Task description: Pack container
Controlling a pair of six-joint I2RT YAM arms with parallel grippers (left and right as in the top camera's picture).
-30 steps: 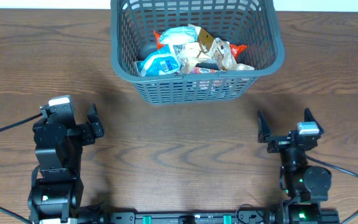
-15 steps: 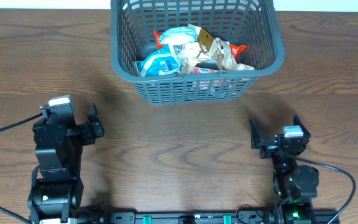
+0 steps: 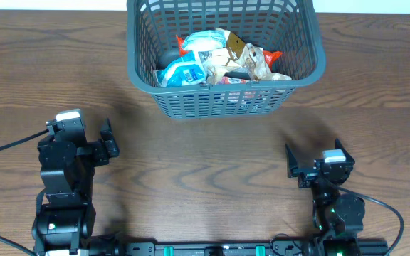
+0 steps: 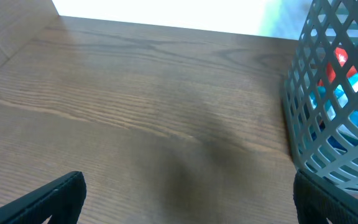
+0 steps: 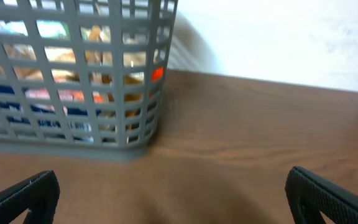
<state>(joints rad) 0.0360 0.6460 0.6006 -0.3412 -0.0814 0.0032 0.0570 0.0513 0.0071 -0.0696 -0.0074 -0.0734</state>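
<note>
We hold our left end effector (image 3: 111, 139) and right end effector (image 3: 314, 151) spread wide and empty over the worktop (image 3: 205, 178), apart from the packet-filled grey basket (image 3: 226, 107).

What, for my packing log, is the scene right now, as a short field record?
container: grey lattice basket, upright, far side of the table
contents: snack packets piled inside the container
left gripper: open, empty, apart from the container
right gripper: open, empty, apart from the container
table: brown wood
</note>
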